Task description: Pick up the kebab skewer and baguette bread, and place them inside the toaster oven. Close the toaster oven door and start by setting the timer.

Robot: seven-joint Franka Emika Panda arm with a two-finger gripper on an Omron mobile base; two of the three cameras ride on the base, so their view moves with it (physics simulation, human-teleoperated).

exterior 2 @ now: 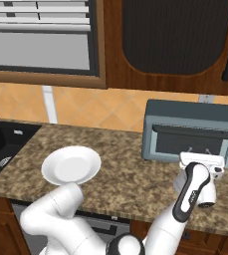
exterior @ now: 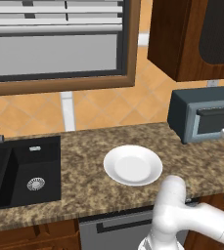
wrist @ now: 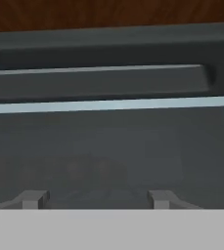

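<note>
toaster oven (exterior 2: 195, 130): matt blue-grey, metal-looking casing
toaster oven door (wrist: 108, 151): dark, smooth, dull window; matt dark bar handle (wrist: 96, 80)
counter (exterior: 84, 161): speckled brown, stone-look top
plate (exterior: 133, 165): smooth, glossy white
cabinet (exterior 2: 170, 45): dark polished wood
sink (exterior: 20, 171): matt black

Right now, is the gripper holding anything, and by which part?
Nothing is held. The gripper faces the closed toaster oven door, fingers spread apart with only the dark window between them, below the bar handle.

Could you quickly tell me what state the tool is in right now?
Tool: open and empty, fingertips apart in front of the closed toaster oven door, just below its handle.
</note>
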